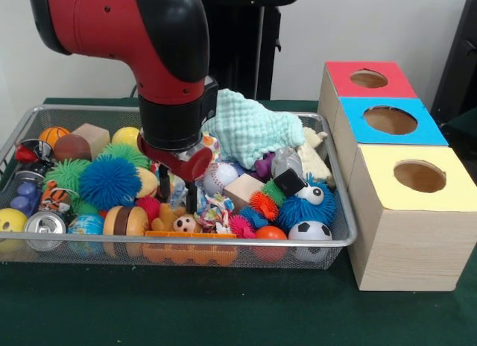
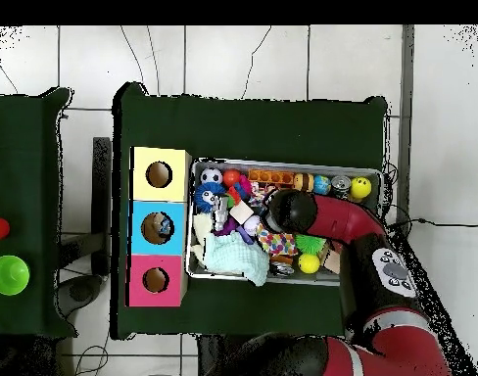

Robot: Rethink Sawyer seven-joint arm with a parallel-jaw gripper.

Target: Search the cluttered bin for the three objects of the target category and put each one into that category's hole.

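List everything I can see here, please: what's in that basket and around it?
Wire bin: one, silver, on green table.
Hole boxes: three, yellow, blue and red tops, beside bin.
Cloth: one, mint, bin's back.
Spiky ball: one, blue, left of middle.
Soccer ball: one, black-white, front corner.
Baseball: one, white, middle.
Soda can: one, silver, front left.
Wooden blocks: two, tan.
Cups: green and red, side table.
Arm: red-black; gripper down among the toys.
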